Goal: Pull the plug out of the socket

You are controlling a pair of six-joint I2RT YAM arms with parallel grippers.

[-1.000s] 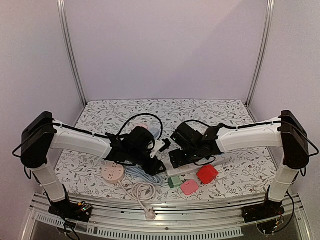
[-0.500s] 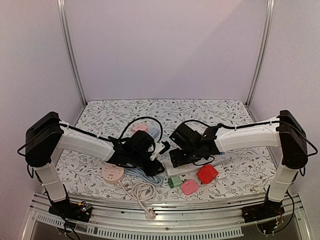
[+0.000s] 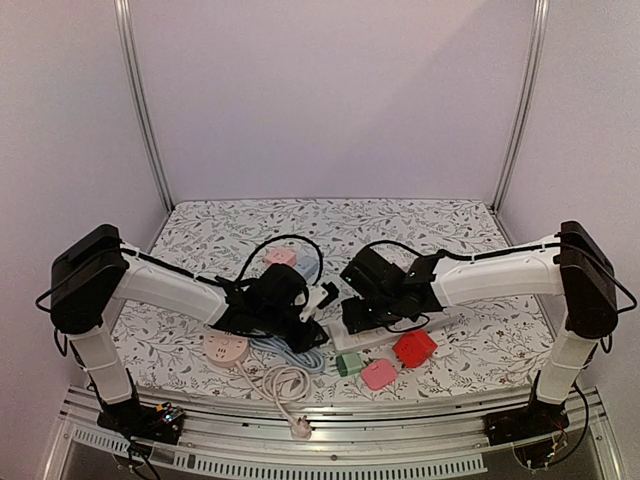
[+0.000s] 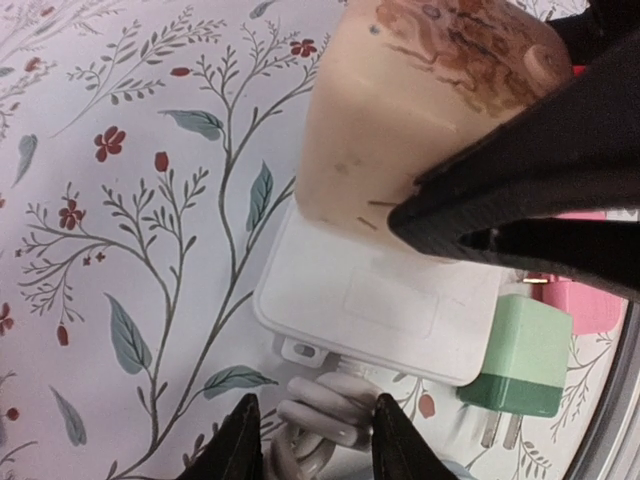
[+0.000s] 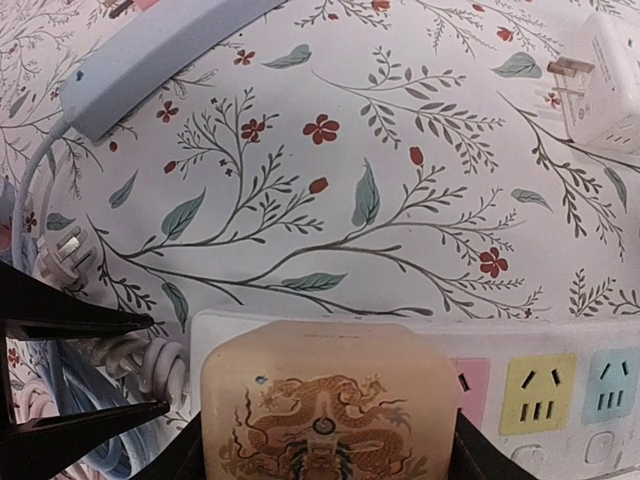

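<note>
The plug (image 5: 325, 400) is a tan block with a dragon print, seated in the end of a white socket strip (image 5: 560, 385). My right gripper (image 5: 325, 465) straddles it, with black fingers (image 5: 475, 462) tight against both of its sides. In the left wrist view the same plug (image 4: 420, 110) stands on the strip (image 4: 380, 300). My left gripper (image 4: 318, 445) sits at the strip's end, astride its looped white cord (image 4: 330, 415). One finger touches the cord and a gap shows at the other. From above, both grippers (image 3: 318, 318) (image 3: 352, 318) meet mid-table and hide the plug.
A red adapter (image 3: 414, 347), a pink one (image 3: 378, 374) and a green one (image 3: 348, 363) lie by the strip's near side. A round pink socket (image 3: 225, 347) and coiled white cable (image 3: 285, 380) sit front left. A light blue strip (image 5: 165, 50) and a white adapter (image 5: 610, 80) lie farther back.
Both grippers have narrowed. The left arm has shifted slightly right and down to the cord; the right one has settled onto the plug.
</note>
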